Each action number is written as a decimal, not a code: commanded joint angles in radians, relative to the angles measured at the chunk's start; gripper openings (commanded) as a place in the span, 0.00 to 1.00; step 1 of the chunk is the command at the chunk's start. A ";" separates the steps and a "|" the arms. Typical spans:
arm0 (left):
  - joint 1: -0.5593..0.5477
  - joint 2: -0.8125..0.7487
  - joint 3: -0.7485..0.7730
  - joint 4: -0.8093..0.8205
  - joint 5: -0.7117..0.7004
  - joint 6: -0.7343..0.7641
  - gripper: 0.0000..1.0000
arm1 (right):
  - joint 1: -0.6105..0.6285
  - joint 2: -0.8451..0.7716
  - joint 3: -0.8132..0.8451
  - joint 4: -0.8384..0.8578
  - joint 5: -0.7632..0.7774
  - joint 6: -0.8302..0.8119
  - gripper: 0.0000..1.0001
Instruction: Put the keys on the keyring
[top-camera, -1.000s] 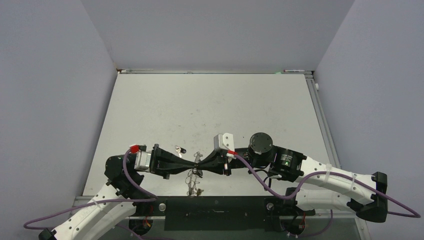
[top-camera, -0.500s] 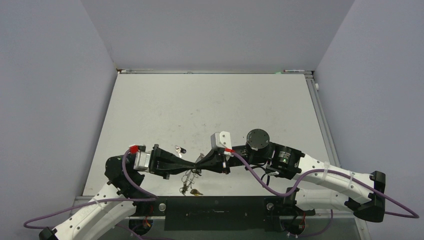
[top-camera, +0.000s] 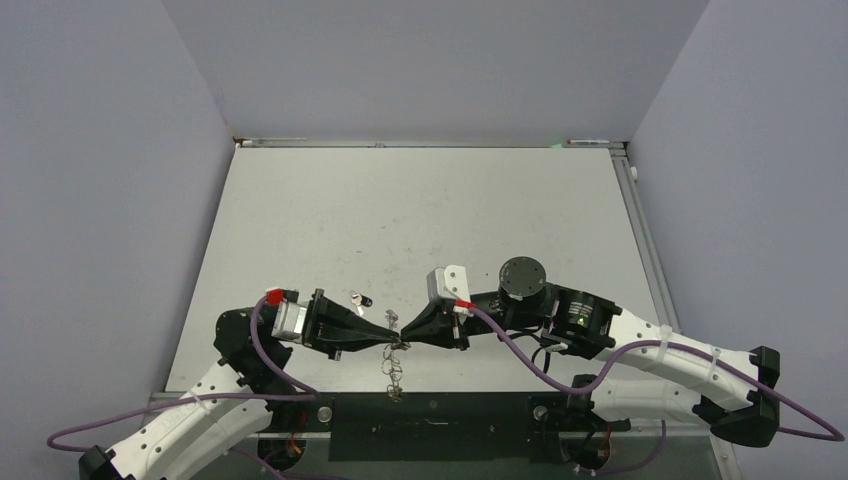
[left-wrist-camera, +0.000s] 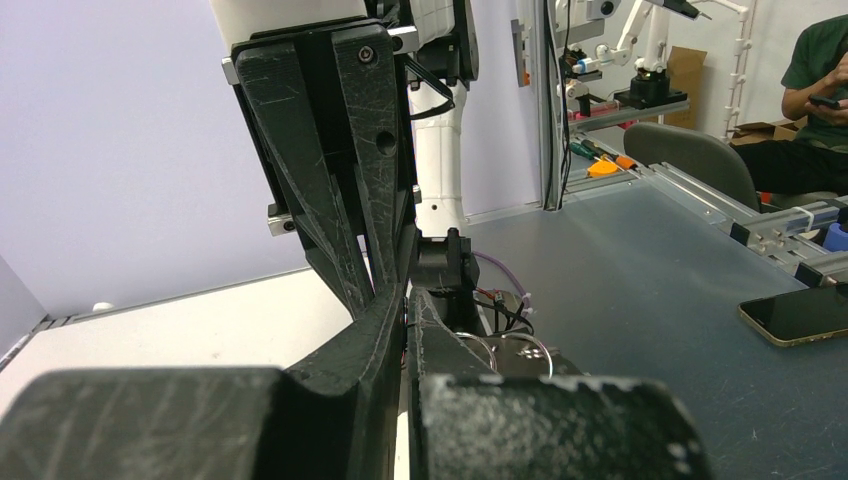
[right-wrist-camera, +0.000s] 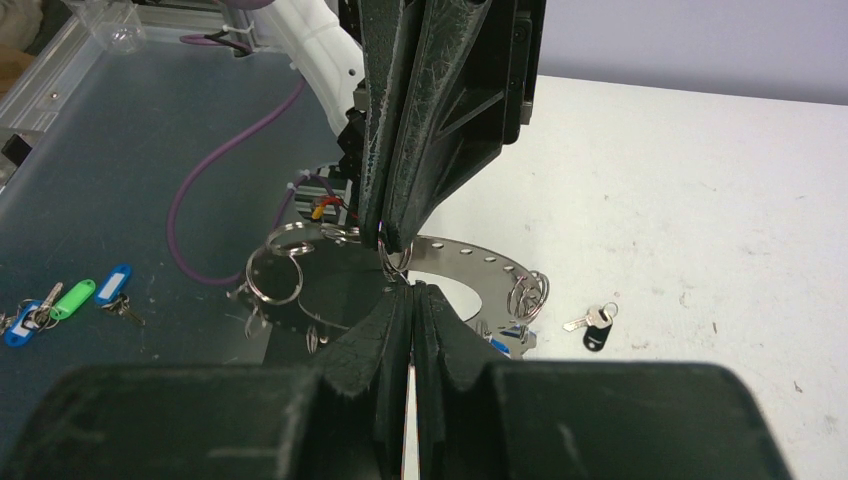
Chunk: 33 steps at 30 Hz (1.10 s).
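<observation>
The keyring (right-wrist-camera: 480, 262), a flat silver ring rimmed with wire loops, hangs tilted over the table's near edge and shows nearly edge-on from above (top-camera: 392, 368). My left gripper (top-camera: 390, 340) is shut on a wire loop at its rim, coming in from above in the right wrist view (right-wrist-camera: 384, 245). Tip to tip with it, my right gripper (right-wrist-camera: 411, 290) is shut on a wire loop at the ring's rim (top-camera: 404, 336). A key with a black head (right-wrist-camera: 597, 328) lies loose on the white table (top-camera: 358, 298). Two wire loops (left-wrist-camera: 525, 345) show beside my left gripper (left-wrist-camera: 412, 295).
The table's near edge (top-camera: 430, 395) runs right under the hanging ring. Off the table, keys with blue and green tags (right-wrist-camera: 60, 300) lie on a lower dark surface. A phone (left-wrist-camera: 800, 312) rests on that surface, and a person (left-wrist-camera: 820, 100) sits beyond.
Both gripper tips have shifted a little to the right together. The keyring, swung out to the left half a second ago, now hangs straight below them. The loose key has not moved.
</observation>
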 joint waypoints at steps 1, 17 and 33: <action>-0.016 0.009 0.026 0.035 0.062 -0.033 0.00 | -0.014 -0.038 0.044 0.154 -0.005 0.002 0.05; -0.018 -0.010 0.011 0.066 0.011 -0.035 0.00 | -0.014 0.042 -0.021 0.336 -0.028 0.073 0.05; -0.012 -0.058 0.017 -0.026 -0.068 0.040 0.00 | -0.013 -0.130 -0.046 0.233 0.060 0.044 0.31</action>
